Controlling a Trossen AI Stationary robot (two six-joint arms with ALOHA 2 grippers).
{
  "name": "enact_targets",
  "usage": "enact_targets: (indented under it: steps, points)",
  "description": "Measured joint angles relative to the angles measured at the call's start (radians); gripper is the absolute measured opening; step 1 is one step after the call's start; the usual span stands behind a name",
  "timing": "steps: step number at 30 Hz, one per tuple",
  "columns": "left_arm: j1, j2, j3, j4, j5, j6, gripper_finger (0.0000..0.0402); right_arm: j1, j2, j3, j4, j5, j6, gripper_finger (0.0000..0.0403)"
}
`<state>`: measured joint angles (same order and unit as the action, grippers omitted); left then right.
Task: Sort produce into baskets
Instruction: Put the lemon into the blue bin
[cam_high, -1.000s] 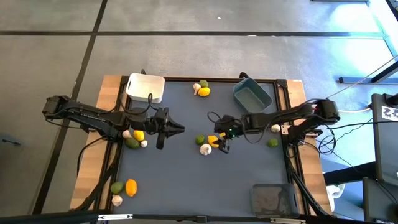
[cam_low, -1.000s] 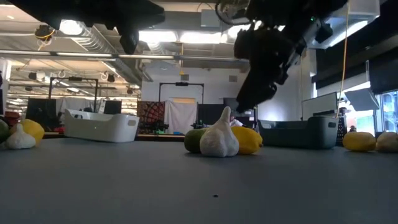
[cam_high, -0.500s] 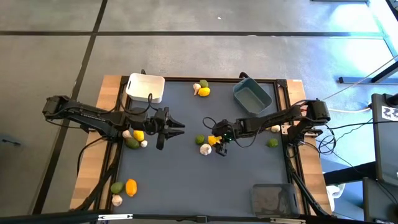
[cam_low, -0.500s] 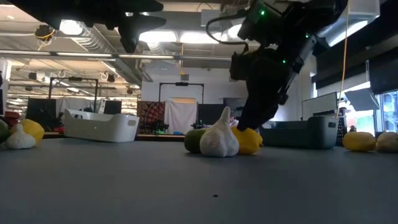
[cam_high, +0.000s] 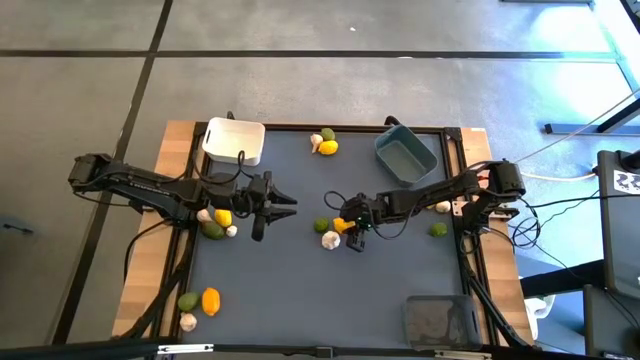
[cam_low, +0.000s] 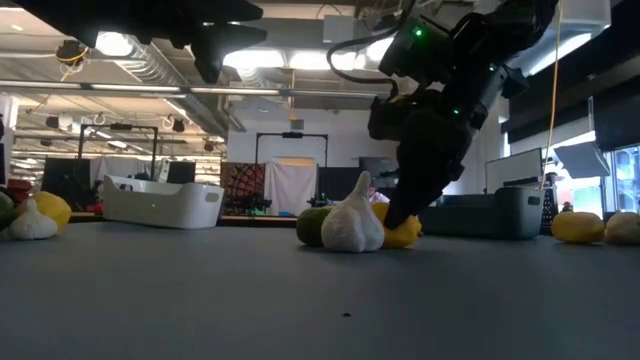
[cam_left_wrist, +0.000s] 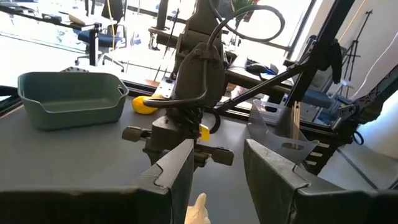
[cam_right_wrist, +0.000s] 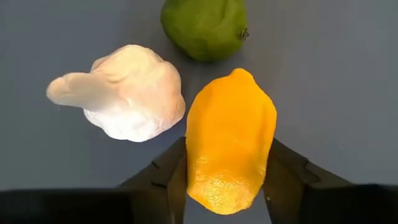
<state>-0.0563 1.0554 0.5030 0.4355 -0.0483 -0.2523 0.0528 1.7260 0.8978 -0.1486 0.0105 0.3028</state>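
Yellow-orange lemon, dimpled skin, pointed tip, sits pinched btwn both fingers of right hand, down on tabletop; its near end just inside frame edge. Just ahead of hand: lumpy white garlic bulb w/ stalk, smooth green fruit partly cropped. Left hand hovers narrowly parted, empty, facing it; blue-grey basket beyond right hand.

Mid-table: lemon between right pincer fingers, seemingly touching garlic bulb, lime beyond.
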Motion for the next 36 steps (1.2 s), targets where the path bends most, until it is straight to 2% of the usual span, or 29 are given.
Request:
enact_targets:
  steps: [10, 25, 36]
  points:
    - [0.000, 0.000, 0.000, -0.007, -0.001, -0.001, 0.0136, -0.001, -0.078, -0.001, -0.049, 0.014, -0.050, 0.0138]
    - [0.000, 0.000, 0.000, -0.007, -0.027, -0.001, 0.0137, -0.019, -0.322, -0.001, -0.289, 0.183, -0.091, 0.0149]
    - [0.000, 0.000, 0.000, -0.006, -0.027, -0.007, 0.0137, -0.190, -0.472, -0.001, -0.448, 0.192, -0.125, 0.0149]
